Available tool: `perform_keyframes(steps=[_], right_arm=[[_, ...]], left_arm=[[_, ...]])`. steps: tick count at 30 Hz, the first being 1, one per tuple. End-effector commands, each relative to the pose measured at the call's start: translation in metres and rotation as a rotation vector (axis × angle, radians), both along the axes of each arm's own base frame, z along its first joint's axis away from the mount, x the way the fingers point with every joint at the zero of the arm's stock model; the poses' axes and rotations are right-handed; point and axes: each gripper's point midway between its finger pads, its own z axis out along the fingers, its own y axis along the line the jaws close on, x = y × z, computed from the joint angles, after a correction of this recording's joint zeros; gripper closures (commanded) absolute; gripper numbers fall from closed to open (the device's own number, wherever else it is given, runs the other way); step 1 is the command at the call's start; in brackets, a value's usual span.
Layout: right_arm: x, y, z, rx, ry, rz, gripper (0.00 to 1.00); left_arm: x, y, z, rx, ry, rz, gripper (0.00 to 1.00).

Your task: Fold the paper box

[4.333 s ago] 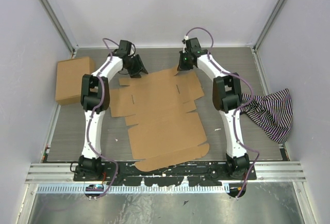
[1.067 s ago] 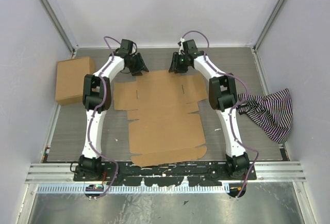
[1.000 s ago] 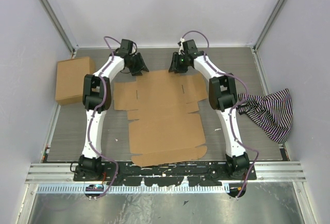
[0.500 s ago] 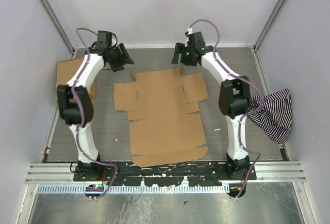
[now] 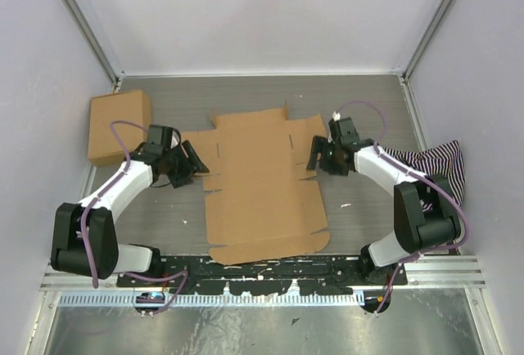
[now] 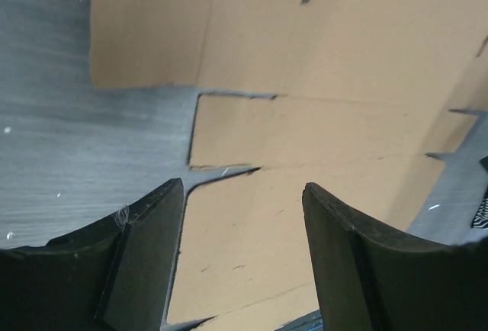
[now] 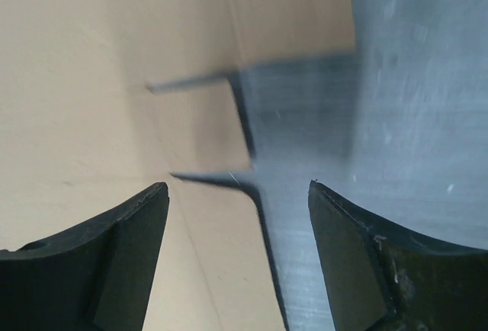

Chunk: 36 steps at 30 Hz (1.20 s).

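Grey woodgrain table (image 5: pixel 368 101), pale walls (image 5: pixel 262 20); paper box (image 5: pixel 258 179) lying flat; left hand (image 5: pixel 195 164), right hand (image 5: pixel 313 157) both spread

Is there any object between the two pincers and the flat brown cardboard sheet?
Nothing visible does. The left pincer and the right pincer, both open, sit right at the side flaps of the flat brown die-cut cardboard sheet.

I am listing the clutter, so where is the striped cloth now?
In the top view, the striped cloth lies at the right edge of the table, against the right wall, beside the right arm's elbow.
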Motion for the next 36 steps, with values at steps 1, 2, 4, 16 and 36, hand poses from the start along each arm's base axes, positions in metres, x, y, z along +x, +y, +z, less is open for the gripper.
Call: perform_keyframes(steps=[1, 2, 4, 16, 36], right_arm=[[-0.005, 0.011, 0.002, 0.081, -0.044, -0.001, 0.21], [-0.009, 0.010, -0.004, 0.075, -0.026, 0.001, 0.21], [-0.012, 0.009, -0.012, 0.068, -0.005, 0.006, 0.22], [0.005, 0.024, -0.028, 0.102, 0.006, 0.058, 0.25], [0.005, 0.059, -0.021, 0.054, -0.002, 0.151, 0.41]], left_arm=[[0.001, -0.006, 0.007, -0.045, -0.075, -0.002, 0.29], [0.000, -0.007, 0.004, -0.047, -0.069, -0.002, 0.29], [-0.004, -0.008, -0.005, -0.052, -0.048, -0.006, 0.29], [-0.011, -0.016, -0.055, -0.074, 0.057, -0.037, 0.32], [-0.005, -0.036, -0.022, -0.099, 0.004, -0.080, 0.36]])
